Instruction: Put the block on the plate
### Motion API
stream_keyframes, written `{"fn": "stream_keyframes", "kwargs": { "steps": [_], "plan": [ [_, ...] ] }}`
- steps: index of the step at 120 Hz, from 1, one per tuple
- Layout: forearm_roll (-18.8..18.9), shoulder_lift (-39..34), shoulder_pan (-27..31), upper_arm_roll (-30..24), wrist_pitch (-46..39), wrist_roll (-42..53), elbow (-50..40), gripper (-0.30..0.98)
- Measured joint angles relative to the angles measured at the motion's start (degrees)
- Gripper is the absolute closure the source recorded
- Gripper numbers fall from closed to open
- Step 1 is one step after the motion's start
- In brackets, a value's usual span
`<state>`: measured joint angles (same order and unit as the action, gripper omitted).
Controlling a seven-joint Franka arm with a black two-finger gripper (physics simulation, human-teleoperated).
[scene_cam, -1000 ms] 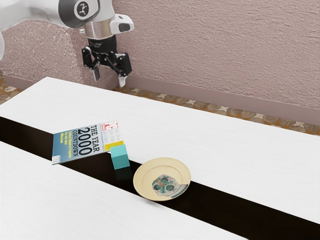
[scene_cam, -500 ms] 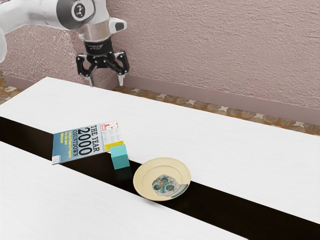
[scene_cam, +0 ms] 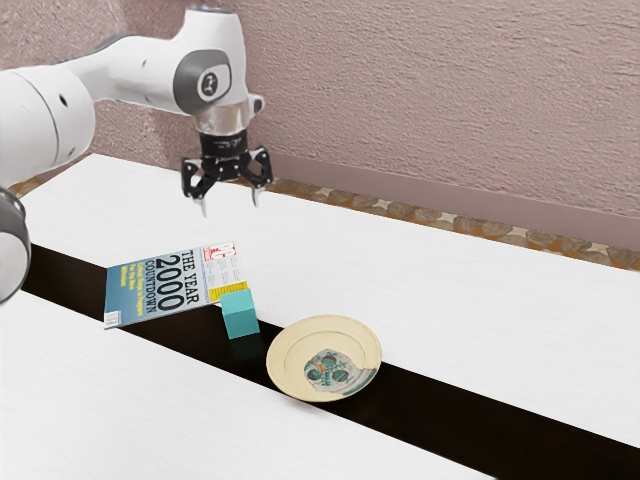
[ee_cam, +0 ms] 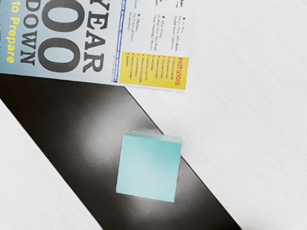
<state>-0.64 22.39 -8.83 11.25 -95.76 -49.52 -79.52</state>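
Found the small teal cube-shaped block [scene_cam: 240,315] on the glossy black stripe [scene_cam: 440,410], close to one edge of the stripe, off the plate and not gripped. Just beside, with a slight gap, saw the round cream plate [scene_cam: 300,341] with a skull-like print, lying flat with nothing on top. On the other side of the block, near but apart, noted the blue-and-white printed magazine [scene_cam: 175,285], lying partly across the stripe. Beneath all of these, made out the white desk [scene_cam: 480,310].

Above the desk, saw the black two-finger end effector [scene_cam: 230,207] at the end of the white jointed arm [scene_cam: 145,65], pointing down and well above the block, fingers spread wide, holding nothing.

Judged to be at the approach step, ahead of any grasp. Called next for lowering over the block, lining up with two opposite side faces, perhaps with a small turn of the wrist, then closing squarely. After that, needed only a lift high enough to clear the plate's rim, a short carry across and a gentle release near the middle.
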Motion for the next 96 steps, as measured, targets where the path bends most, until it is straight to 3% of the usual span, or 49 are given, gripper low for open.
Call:
{"fn": "stream_keyframes", "kwargs": {
  "steps": [19, 96],
  "plan": [
    [0.02, -2.41, 1.01, 0.51, -2.92, -3.63, -5.35, 0.00],
    [-1.50, 12.30, 2.93, 0.10, -12.78, -5.62, -5.16, 0.00]
  ]
}}
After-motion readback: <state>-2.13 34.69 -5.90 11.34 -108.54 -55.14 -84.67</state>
